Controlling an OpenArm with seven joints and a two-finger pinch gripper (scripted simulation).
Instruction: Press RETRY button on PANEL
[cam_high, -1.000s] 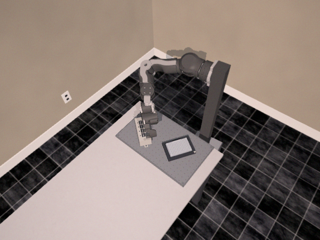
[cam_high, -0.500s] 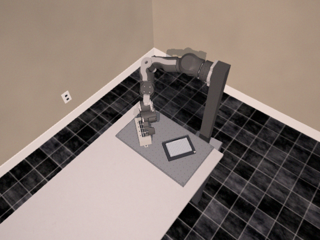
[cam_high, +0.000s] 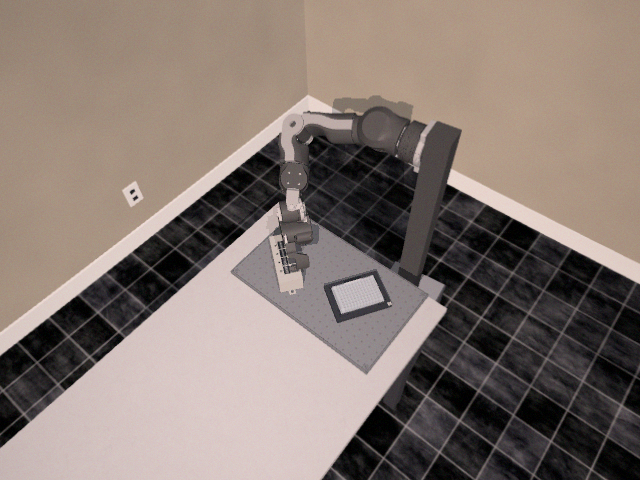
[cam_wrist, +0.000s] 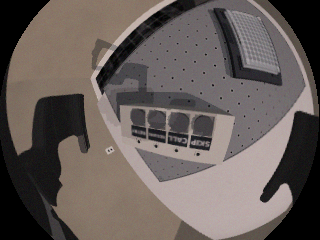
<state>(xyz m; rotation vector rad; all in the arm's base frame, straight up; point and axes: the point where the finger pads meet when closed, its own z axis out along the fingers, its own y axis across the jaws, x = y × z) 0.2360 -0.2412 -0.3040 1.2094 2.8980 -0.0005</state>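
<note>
The cream panel (cam_high: 285, 263) lies on the grey mat near its left edge. In the wrist view the panel (cam_wrist: 175, 134) shows four grey buttons in a row, with dark name strips below them, two of which read CALL and SKIP. No lamp looks lit. My gripper (cam_high: 297, 260) is open and empty, hovering above the panel; its two dark fingers stand wide apart at the left and right of the wrist view (cam_wrist: 176, 154). The white 96-well plate (cam_high: 357, 293) sits in its black nest to the right; it also shows in the wrist view (cam_wrist: 252, 40).
The grey perforated mat (cam_high: 330, 294) covers the table's far end. The arm's dark post (cam_high: 426, 206) stands at the mat's back right corner. The table edge runs close behind the panel.
</note>
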